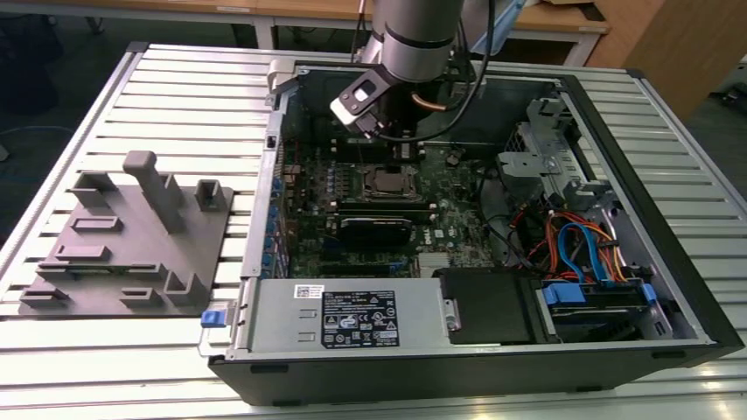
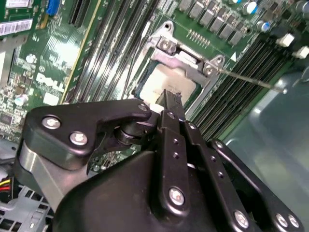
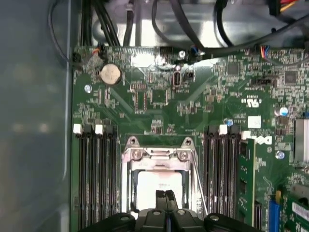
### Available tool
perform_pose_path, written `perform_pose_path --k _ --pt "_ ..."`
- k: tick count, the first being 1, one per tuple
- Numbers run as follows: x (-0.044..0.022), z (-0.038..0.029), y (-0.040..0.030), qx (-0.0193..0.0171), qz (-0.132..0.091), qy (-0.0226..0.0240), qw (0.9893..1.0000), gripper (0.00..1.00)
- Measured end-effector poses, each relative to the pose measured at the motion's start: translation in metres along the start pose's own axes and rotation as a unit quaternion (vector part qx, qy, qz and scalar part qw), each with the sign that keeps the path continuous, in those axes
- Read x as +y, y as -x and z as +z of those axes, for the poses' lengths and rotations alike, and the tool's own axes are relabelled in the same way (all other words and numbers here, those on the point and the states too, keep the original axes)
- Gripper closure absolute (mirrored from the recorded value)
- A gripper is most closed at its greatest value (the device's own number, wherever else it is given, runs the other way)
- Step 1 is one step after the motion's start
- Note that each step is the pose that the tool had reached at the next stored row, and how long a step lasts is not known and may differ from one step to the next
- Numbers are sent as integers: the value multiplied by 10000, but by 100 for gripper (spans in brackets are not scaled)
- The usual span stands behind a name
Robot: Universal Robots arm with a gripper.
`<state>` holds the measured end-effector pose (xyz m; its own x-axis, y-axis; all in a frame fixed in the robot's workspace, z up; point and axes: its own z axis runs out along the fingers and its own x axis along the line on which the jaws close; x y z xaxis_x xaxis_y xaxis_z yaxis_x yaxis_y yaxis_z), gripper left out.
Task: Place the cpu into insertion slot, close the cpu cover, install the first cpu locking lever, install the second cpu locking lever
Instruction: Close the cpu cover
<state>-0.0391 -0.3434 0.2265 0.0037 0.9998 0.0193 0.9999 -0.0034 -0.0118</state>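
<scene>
The cpu [image 3: 160, 180] [image 2: 161, 83] lies flat in the insertion slot [image 1: 384, 182] on the green motherboard [image 3: 159, 101]. The silvery cpu cover [image 3: 158, 155] [image 2: 186, 57] is down around it, framing its metal top. One thin wire locking lever [image 2: 251, 80] [image 3: 200, 191] angles away from the cover's side. In both wrist views my gripper [image 3: 165, 195] [image 2: 170, 98] is shut with nothing between its black fingers, its tips hovering over the near edge of the cpu. In the exterior view the arm [image 1: 408, 48] reaches down into the open computer case above the slot.
Rows of black memory slots [image 3: 96, 174] flank the socket, with one green memory module [image 3: 245, 179] seated. Cables [image 1: 572, 241] and drive bays fill the case on the exterior view's right. A grey fixture block [image 1: 122, 236] stands on the slatted table at the left.
</scene>
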Motion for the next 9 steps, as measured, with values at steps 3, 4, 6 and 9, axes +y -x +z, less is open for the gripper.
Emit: perform_pose_path --k 3,4,6,9 --pt "-6 5 1 -2 -1 -1 10000 90" --pt "-9 7 0 0 -1 0 10000 90" --pt "-9 10 0 0 0 0 10000 90" --pt "-9 11 0 0 -1 0 10000 90"
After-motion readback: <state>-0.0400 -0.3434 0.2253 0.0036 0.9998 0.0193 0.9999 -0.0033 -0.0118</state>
